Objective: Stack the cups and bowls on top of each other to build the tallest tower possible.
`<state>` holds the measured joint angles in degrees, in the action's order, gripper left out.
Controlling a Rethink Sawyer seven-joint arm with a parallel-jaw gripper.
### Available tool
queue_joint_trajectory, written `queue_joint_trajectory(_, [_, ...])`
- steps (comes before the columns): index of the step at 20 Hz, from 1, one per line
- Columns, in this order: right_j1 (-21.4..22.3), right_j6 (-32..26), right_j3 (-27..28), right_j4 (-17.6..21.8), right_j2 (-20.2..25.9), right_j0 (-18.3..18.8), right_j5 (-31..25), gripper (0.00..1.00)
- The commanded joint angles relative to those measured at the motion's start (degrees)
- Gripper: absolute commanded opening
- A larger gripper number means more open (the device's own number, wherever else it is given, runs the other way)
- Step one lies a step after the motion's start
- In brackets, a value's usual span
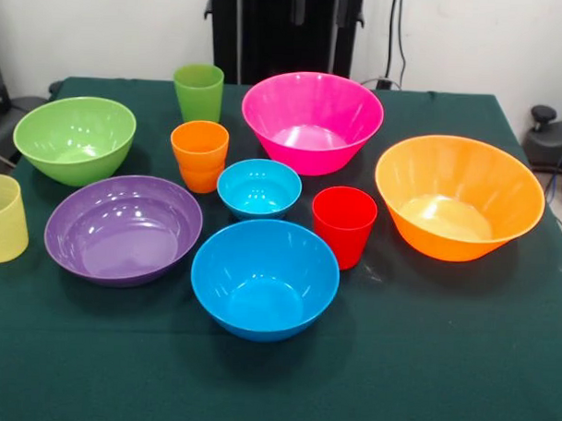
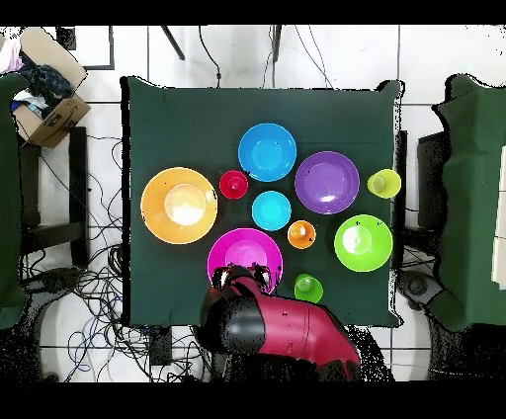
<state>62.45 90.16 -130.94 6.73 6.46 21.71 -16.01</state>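
Every bowl and cup stands upright and apart on the green cloth. The pink bowl (image 1: 312, 122) is at the back, the orange bowl (image 1: 459, 196) at the right, and the lime green bowl (image 1: 74, 139) at the left. The purple bowl (image 1: 123, 228) and the large blue bowl (image 1: 265, 278) are in front, with the small blue bowl (image 1: 259, 188) in the middle. Among them stand the green cup (image 1: 198, 92), orange cup (image 1: 199, 155), red cup (image 1: 343, 226) and pale yellow cup (image 1: 4, 217). No tower shows. In the overhead view the gripper (image 2: 240, 274) hangs over the pink bowl's (image 2: 244, 252) rim, under the red arm (image 2: 287, 331).
The table's (image 1: 423, 382) front strip is bare cloth. In the overhead view a cardboard box (image 2: 44, 104) sits on the floor beyond the table's corner, cables lie on the floor around it, and other green-covered tables (image 2: 474, 198) flank it.
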Motion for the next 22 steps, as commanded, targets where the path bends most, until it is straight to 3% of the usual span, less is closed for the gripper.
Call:
queue_joint_trajectory(1, [-6.7,0.8,-3.6,6.2,6.2,1.3,2.5,1.0])
queue_joint_trajectory(13, [-16.6,2.6,1.2,15.9,4.2,0.9,10.5,1.0])
queue_joint_trajectory(22, [-17.6,3.7,1.9,17.6,4.9,1.8,9.6,1.0])
